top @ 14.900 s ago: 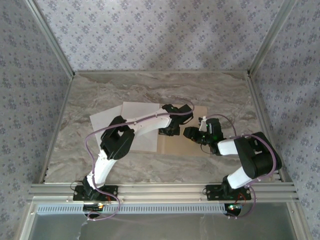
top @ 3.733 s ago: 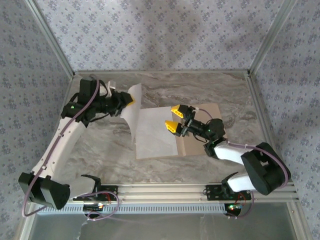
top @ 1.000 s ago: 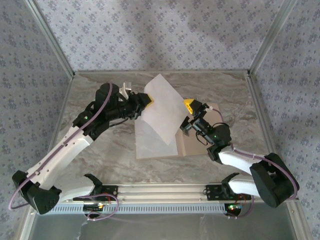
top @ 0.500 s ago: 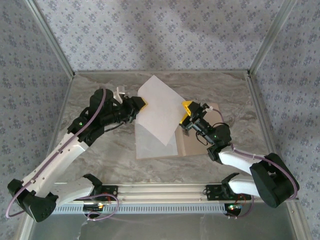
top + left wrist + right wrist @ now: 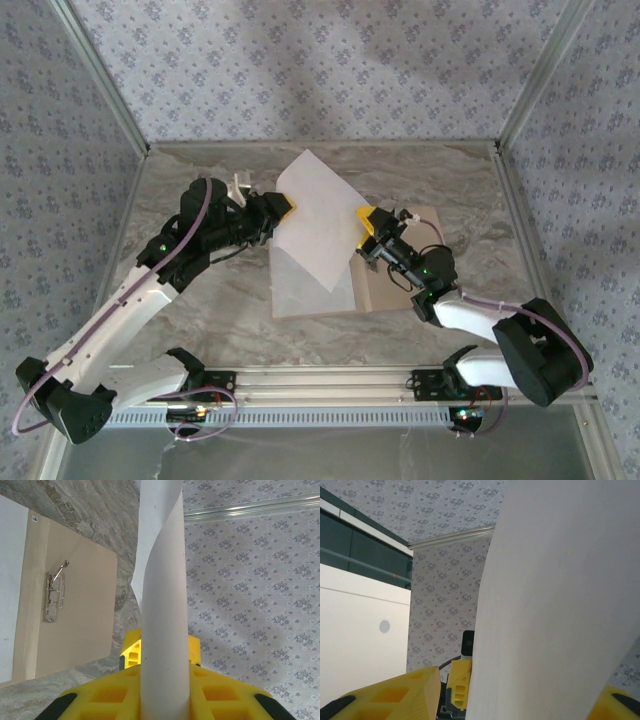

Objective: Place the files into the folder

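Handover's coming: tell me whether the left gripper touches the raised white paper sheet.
Touching. Left wrist view: the raised white paper sheet passes, pinched, between the jaws of the left gripper.

2 sheets (image 5: 320, 215) (image 5: 300, 288), 1 folder (image 5: 388, 295) w/ 1 clip (image 5: 54, 592), 2 arms (image 5: 140, 295) (image 5: 470, 312), 2 pincers (image 5: 283, 207) (image 5: 365, 230).

A lab test booth: aluminium frame (image 5: 320, 378), wallpapered walls (image 5: 320, 70), marble-look table (image 5: 450, 190).

I can read no words, numbers or marks anywhere; the white sheet (image 5: 318, 215) pinched in my left fingers (image 5: 220, 690) is plain; the tan folder (image 5: 75, 605) and its metal clip (image 5: 54, 592) carry no lettering I can make out.
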Tool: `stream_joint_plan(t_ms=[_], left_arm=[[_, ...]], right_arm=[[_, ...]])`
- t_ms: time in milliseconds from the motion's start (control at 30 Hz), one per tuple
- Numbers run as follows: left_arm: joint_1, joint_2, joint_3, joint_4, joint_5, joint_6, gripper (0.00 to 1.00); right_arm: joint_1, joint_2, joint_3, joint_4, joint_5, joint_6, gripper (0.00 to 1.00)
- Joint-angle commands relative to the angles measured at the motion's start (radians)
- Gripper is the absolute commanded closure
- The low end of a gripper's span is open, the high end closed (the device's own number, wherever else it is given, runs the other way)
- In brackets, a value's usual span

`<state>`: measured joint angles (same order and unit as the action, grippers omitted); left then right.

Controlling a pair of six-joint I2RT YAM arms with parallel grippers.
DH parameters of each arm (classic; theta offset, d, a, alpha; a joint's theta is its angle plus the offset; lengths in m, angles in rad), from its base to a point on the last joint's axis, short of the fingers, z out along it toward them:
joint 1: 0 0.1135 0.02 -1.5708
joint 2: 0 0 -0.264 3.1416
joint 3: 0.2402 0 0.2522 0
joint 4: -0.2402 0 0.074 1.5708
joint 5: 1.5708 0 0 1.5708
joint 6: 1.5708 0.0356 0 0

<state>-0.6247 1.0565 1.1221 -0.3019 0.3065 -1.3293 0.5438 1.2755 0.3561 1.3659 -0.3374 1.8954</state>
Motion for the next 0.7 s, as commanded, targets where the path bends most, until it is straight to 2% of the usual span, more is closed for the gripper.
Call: stream_joint_plan(t_ms=[0,300,433,533,600,667], left_arm=[[-0.008,0.009,0.004,0.024,0.022,-0.001,0.76],[-0.013,0.023,-0.001,0.032,0.040,0.005,0.76],[-0.009,0.015,-0.010,0.022,0.028,0.005,0.76],[0.003,0.005,-0.003,0.005,0.026,0.016,0.75],[0.004,0.005,0.001,-0.001,0.030,0.022,0.69],[0.008,0.010,0.004,-0.007,0.046,0.022,0.54]], right_arm=[[0.008,0.005,0.029,0.028,-0.009,-0.005,0.50],[0.006,0.013,0.039,0.027,-0.004,0.000,0.51],[0.000,0.014,0.039,0.028,-0.010,0.003,0.55],[-0.005,0.014,0.036,0.026,-0.011,0.002,0.62],[-0.007,0.016,0.032,0.026,-0.012,0.002,0.68],[-0.015,0.020,0.028,0.027,-0.019,0.003,0.83]])
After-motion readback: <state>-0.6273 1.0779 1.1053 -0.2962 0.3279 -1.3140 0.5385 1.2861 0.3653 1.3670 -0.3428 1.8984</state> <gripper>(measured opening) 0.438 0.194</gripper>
